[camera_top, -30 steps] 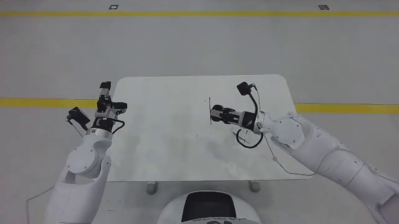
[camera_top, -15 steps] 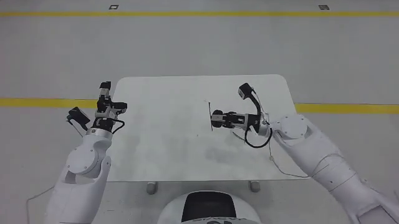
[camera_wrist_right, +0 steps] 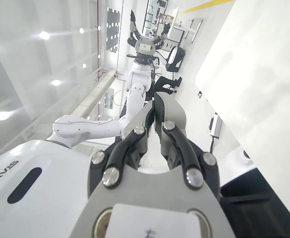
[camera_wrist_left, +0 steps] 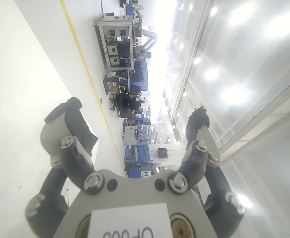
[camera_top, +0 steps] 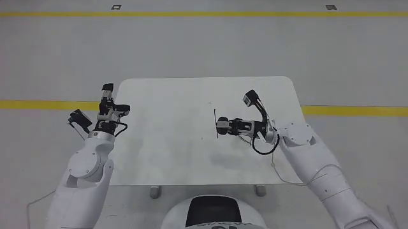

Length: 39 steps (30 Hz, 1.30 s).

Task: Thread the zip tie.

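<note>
Top view: right gripper (camera_top: pixel 220 127) sits right of frame centre over the tabletop (camera_top: pixel 166 101), jaws pinched shut on the zip tie (camera_top: pixel 215 114). The zip tie reads as a thin dark line running up-down in frame, sticking out on both sides of the jaws. Left gripper (camera_top: pixel 115 99) is at the tabletop's left edge, well apart from the zip tie.

Left wrist view: jaws spread wide, nothing between them.

Right wrist view: jaws closed flat on the zip tie (camera_wrist_right: pixel 154 107), seen edge-on at frame centre. Left gripper (camera_wrist_right: pixel 149 20) far off at upper centre, gaping, empty. Can't tell head end from tail end.

Risks:
- Single pinch point on a thin strip, so it could pivot or slide in the jaws once the other arm grabs it.
- Strip is likely floppy. The free end may droop and miss the head slot.
- Arms are far apart, so the approach is long and alignment error adds up.
</note>
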Tool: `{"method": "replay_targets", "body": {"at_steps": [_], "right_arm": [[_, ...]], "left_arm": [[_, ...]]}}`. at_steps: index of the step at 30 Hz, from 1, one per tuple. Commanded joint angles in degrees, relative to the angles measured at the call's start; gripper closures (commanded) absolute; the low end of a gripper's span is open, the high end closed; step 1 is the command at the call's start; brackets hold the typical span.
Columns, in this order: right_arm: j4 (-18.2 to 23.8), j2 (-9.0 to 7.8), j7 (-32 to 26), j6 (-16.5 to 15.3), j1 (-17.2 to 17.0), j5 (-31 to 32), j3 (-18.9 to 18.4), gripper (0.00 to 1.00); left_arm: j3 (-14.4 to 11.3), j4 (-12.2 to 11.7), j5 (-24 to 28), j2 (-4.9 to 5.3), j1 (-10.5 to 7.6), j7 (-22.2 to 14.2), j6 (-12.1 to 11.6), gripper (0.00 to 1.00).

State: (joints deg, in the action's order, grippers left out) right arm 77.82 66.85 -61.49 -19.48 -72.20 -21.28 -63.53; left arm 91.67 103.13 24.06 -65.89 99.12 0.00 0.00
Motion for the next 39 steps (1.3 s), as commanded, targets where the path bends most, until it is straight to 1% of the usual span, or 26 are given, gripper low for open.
{"method": "replay_targets", "body": {"at_steps": [1, 11, 13, 15, 16, 17, 18, 19, 21, 23, 24, 25, 35, 37, 39], "right_arm": [[0.0, -0.06, 0.1, 0.0, 0.0, 0.0, 0.1, 1.0], [0.0, -0.05, 0.4, 0.1, 0.0, 0.0, 0.1, 1.0], [0.6, -0.03, 2.1, 0.5, -0.5, 0.8, 0.3, 1.0], [0.9, -0.04, 2.8, 0.6, -0.8, 0.4, 0.3, 1.0], [0.9, -0.05, 3.0, 0.6, -1.0, 0.2, 0.3, 1.0], [0.8, -0.07, 3.1, 0.4, -1.1, -0.2, 0.2, 1.0], [0.6, -0.08, 3.2, 0.3, -1.2, -0.5, 0.1, 1.0], [0.4, -0.08, 3.3, 0.2, -1.2, -0.7, 0.1, 1.0], [0.1, -0.04, 3.8, 0.0, -1.4, -1.2, 0.2, 1.0], [-0.3, -0.01, 4.1, 0.0, -1.4, -1.6, 0.2, 1.0], [-0.3, 0.01, 4.3, 0.0, -1.5, -1.8, 0.2, 1.0], [-0.5, 0.0, 4.3, 0.0, -1.6, -1.9, 0.1, 1.0], [-0.5, 0.0, 4.3, 0.0, -1.6, -1.9, 0.1, 1.0], [0.0, 0.06, 5.8, 0.7, -2.0, -1.4, 0.3, 1.0], [0.4, 0.08, 7.5, 1.5, -2.1, -0.6, 0.5, 1.0]], "left_arm": [[0.0, 0.0, 0.0, 0.0, 0.0, 0.0, 0.0, 0.0], [0.0, 0.0, 0.0, 0.0, 0.0, 0.0, 0.0, 0.0], [-0.8, 1.4, -0.9, 0.0, -0.32, -1.9, -0.5, 0.0], [-1.8, 3.5, -6.4, 0.18, 0.08, -3.4, -0.3, 0.0], [-2.6, 4.6, -10.4, 0.28, 0.23, -3.7, 0.0, 0.0], [-4.1, 5.7, -15.0, 0.33, 0.41, -3.8, 0.1, 0.0], [-5.7, 6.3, -17.0, 0.28, 0.48, -4.1, 0.1, 0.0], [-7.4, 6.7, -18.2, 0.18, 0.39, -4.6, 0.5, 0.0], [-11.0, 7.1, -20.3, -0.08, -0.45, -5.3, 1.2, 0.0], [-14.2, 7.3, -23.2, -0.32, -1.34, -5.0, 2.5, 0.0], [-16.1, 7.5, -23.8, -0.53, -1.85, -4.9, 2.4, 0.0], [-16.5, 7.5, -23.8, -0.58, -1.94, -4.9, 2.4, 0.0], [-16.5, 7.5, -24.0, -0.57, -2.02, -4.9, 2.3, 0.0], [-17.0, 7.6, -27.1, -0.48, -2.39, -5.4, 1.8, 0.0], [-18.0, 7.8, -30.6, -0.42, -2.5, -5.9, 1.4, 0.0]]}}
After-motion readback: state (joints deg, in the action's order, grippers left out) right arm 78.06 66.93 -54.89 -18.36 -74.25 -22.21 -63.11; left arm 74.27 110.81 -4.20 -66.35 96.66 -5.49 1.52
